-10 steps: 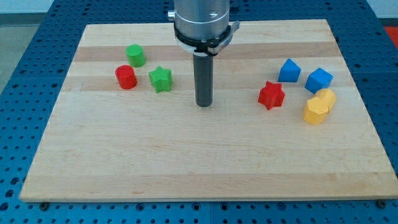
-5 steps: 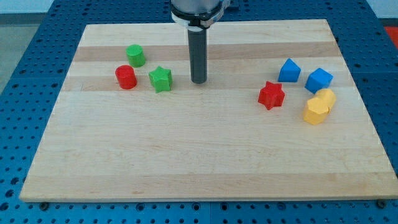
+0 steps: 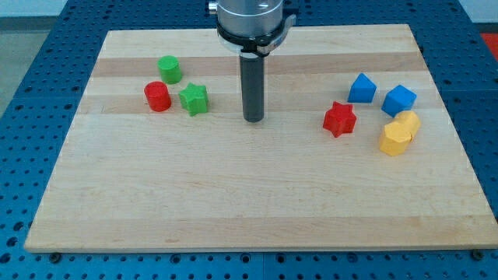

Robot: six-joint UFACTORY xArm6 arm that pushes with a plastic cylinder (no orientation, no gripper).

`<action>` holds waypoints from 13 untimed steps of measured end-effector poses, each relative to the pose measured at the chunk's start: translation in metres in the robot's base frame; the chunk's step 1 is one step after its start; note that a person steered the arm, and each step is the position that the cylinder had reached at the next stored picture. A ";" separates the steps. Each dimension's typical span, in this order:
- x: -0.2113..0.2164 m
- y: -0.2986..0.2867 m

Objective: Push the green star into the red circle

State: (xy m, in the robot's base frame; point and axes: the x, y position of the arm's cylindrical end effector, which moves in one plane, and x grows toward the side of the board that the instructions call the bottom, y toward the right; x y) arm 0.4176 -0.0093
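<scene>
The green star lies on the wooden board at the view's upper left. The red circle sits just to its left, with a small gap between them. My tip rests on the board to the right of the green star, well apart from it and slightly lower in the view. It touches no block.
A green circle sits above the red circle. At the view's right are a red star, two blue blocks and two yellow blocks packed close together.
The green star has shifted left, closer to the red circle. My tip went up the view and left, then came back right and down, away from the star.
</scene>
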 end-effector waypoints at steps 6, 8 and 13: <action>0.014 -0.002; 0.004 -0.061; -0.039 -0.100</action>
State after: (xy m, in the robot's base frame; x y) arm 0.3782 -0.1097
